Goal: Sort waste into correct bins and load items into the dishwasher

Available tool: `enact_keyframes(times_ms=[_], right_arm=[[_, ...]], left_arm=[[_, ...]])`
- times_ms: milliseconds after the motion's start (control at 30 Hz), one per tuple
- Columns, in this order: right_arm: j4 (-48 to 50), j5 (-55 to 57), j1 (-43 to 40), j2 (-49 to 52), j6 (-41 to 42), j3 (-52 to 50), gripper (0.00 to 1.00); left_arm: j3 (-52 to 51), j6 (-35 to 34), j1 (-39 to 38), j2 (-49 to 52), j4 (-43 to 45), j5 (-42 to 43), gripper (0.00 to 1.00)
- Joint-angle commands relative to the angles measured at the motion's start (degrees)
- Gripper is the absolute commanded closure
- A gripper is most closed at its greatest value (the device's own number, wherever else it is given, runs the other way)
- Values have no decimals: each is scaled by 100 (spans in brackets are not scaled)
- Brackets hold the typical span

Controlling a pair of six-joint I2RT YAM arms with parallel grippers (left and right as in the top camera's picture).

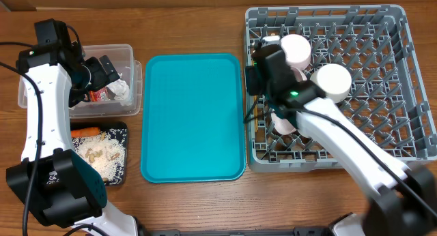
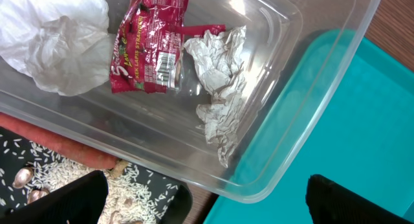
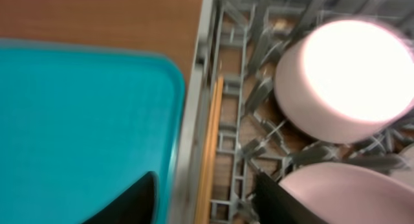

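Chopsticks [image 3: 210,143] lie in the rack [image 3: 197,88] along the wall beside the tray [image 3: 77,120]. Their long axis runs straight ahead between the spread, empty fingers of the right gripper [image 3: 206,180]. The left gripper [image 2: 207,185] hangs wide open over the tub [image 2: 284,140], well apart.
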Motion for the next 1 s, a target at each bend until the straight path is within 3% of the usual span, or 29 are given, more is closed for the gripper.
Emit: enact_keyframes(times_ms=[0, 200, 967], right_arm=[[-63, 55, -24, -1237, 9, 315, 0], [-219, 59, -48, -1777, 9, 313, 0], [-223, 59, -48, -1784, 9, 308, 0]], left_arm=[[9, -13, -42, 72, 4, 48, 0], [9, -13, -42, 72, 4, 48, 0], [9, -15, -42, 72, 4, 48, 0]])
